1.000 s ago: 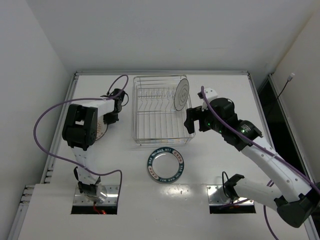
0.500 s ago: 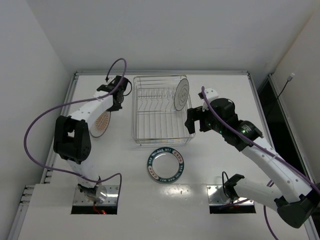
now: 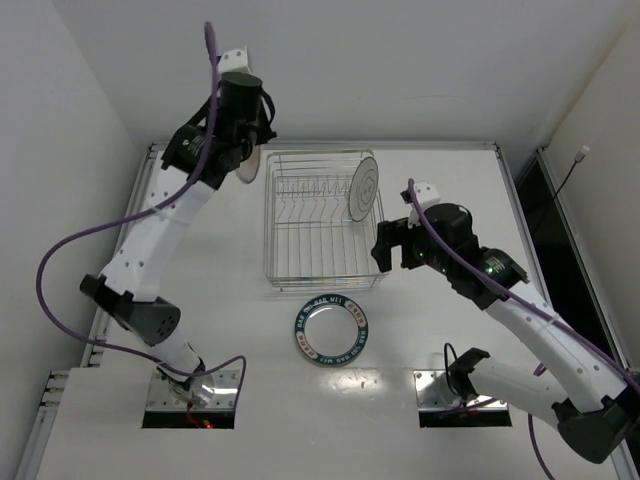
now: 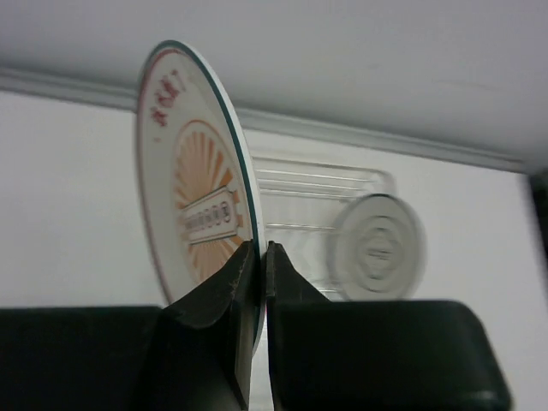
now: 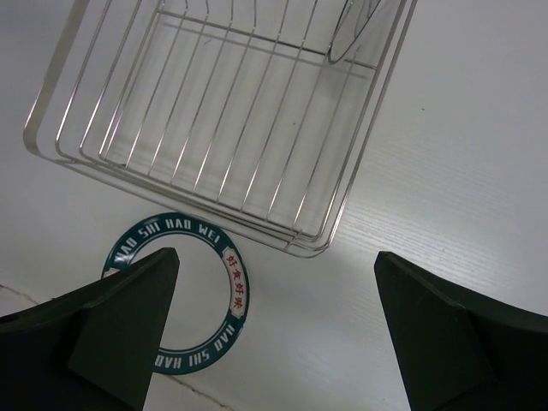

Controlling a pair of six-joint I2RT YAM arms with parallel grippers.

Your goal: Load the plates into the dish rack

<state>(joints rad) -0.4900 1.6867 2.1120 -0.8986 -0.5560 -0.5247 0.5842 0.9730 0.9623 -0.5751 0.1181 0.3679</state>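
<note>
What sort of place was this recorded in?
Likely a robotics lab cell, not a real kitchen: a white table boxed in by plain white walls, with a silver wire dish rack staged on it.

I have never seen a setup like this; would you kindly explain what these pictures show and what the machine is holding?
The machine is two robot arms, left and right, bolted to a white table, each ending in a two-finger gripper. The overhead picture looks down from above and behind them; the other two come from cameras on the left and right wrists. The left gripper is lifted high and pinches the rim of an orange-red patterned plate, held on edge. The right gripper is open and empty, beside the dish rack. In that wire rack one plain plate stands upright near its far right corner. A teal-rimmed plate lies flat on the table in front of the rack.
</note>
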